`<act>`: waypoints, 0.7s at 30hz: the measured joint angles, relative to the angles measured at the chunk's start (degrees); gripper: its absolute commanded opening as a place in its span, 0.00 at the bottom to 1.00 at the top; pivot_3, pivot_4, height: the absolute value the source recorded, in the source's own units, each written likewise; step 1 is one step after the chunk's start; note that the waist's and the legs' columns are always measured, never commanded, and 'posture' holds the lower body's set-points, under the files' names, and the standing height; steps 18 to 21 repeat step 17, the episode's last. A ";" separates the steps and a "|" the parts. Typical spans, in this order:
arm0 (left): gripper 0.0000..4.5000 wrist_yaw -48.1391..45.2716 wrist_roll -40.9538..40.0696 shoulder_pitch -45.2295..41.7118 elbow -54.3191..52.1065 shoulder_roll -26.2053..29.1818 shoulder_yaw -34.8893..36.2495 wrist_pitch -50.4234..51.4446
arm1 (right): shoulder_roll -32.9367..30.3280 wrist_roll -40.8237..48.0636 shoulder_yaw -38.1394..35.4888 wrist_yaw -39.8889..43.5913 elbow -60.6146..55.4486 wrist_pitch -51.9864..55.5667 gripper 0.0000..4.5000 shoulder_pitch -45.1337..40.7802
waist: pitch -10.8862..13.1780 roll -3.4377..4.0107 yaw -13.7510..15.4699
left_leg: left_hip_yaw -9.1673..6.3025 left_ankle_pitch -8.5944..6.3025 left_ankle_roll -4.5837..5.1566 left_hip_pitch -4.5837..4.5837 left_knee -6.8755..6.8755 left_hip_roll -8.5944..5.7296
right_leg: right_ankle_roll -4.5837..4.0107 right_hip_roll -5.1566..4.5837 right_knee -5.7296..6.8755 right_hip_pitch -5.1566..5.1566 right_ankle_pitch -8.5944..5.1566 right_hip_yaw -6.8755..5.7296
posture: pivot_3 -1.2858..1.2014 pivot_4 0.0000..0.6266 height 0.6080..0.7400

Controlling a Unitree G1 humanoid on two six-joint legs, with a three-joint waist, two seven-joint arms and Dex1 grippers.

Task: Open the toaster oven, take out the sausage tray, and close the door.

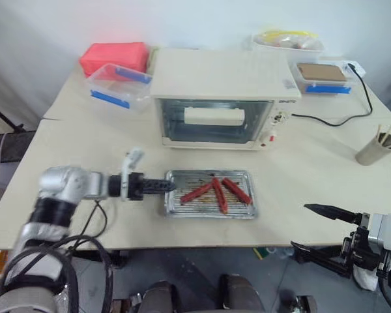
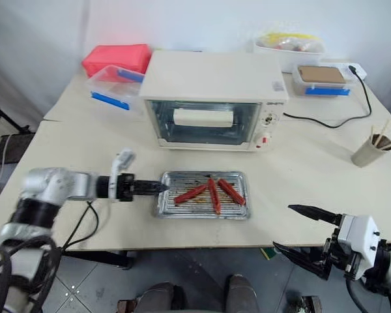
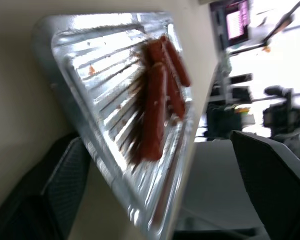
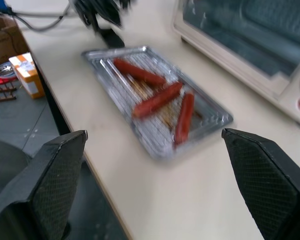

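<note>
The cream-white toaster oven [image 1: 221,78] stands at the middle back of the table. Its glass door [image 1: 215,130] is closed, with the bar handle [image 1: 215,117] across the front. The silver sausage tray [image 1: 208,214] lies flat on the table in front of it, carrying three red sausages [image 1: 213,190]. My left gripper [image 1: 168,187] points along the table at the tray's left rim; in the left wrist view its fingers [image 3: 65,190] stand wide apart, open, with the tray's near edge [image 3: 90,60] between them. My right gripper [image 1: 300,226] hangs open past the table's front right edge, well clear of the tray [image 4: 115,65].
Clear plastic boxes with blue clips [image 1: 120,83] and a red box [image 1: 114,57] sit back left. Another clipped box [image 1: 321,75] and a food container [image 1: 288,40] sit back right. A black cord [image 1: 332,117] runs from the oven. A cup of sticks [image 1: 378,149] stands right.
</note>
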 measured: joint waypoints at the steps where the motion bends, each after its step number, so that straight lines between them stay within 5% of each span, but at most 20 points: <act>1: 1.00 -2.59 2.07 2.89 -1.84 1.61 0.77 -5.57 | -0.25 -0.18 0.41 0.44 0.86 -0.12 1.00 -0.95 | 0.02 0.03 0.01 | 0.00 0.00 0.01 -0.03 -0.02 0.01 | -0.04 0.01 0.00 -0.07 -0.02 -0.01 | 0.52 0.24 1.00; 12: 1.00 -18.67 15.20 29.48 -14.45 6.27 20.63 -56.39 | -4.69 -0.10 3.07 6.24 8.55 -0.06 1.00 -10.59 | 0.20 -0.22 0.35 | 0.35 -0.14 0.46 -0.54 0.04 -0.08 | 0.14 -0.43 -0.08 -0.69 0.08 -0.07 | 0.52 0.24 1.00; 21: 1.00 -17.39 16.59 32.55 -16.78 5.37 22.57 -59.84 | -5.82 0.42 5.11 7.99 9.28 1.33 1.00 -14.43 | 0.22 -0.18 0.85 | 0.37 -0.13 0.50 -0.52 0.04 -0.09 | 0.18 -0.43 -0.04 -0.69 0.10 -0.07 | 0.52 0.24 1.00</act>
